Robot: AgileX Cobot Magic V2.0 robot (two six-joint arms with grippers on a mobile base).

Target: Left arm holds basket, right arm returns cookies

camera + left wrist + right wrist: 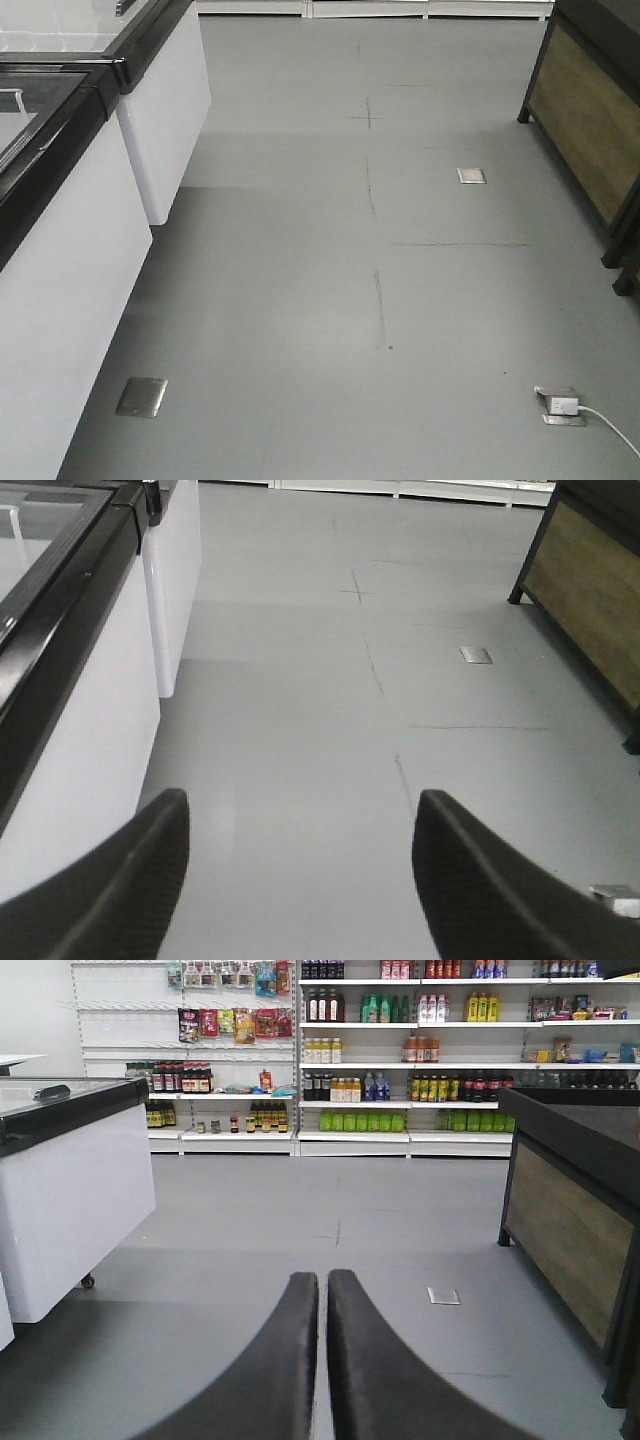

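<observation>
White freezer cabinets (60,260) with black rims are seen at the left of the frame, grey floor (330,220) with metal floor plates (141,396) is spread across the middle, and a wood-panelled counter (590,120) is set at the right edge. The left gripper (305,810) is held wide open with nothing between its fingers; the right gripper (322,1285) is pressed closed, finger to finger, on nothing. Where the basket and cookies lie cannot be told.
</observation>
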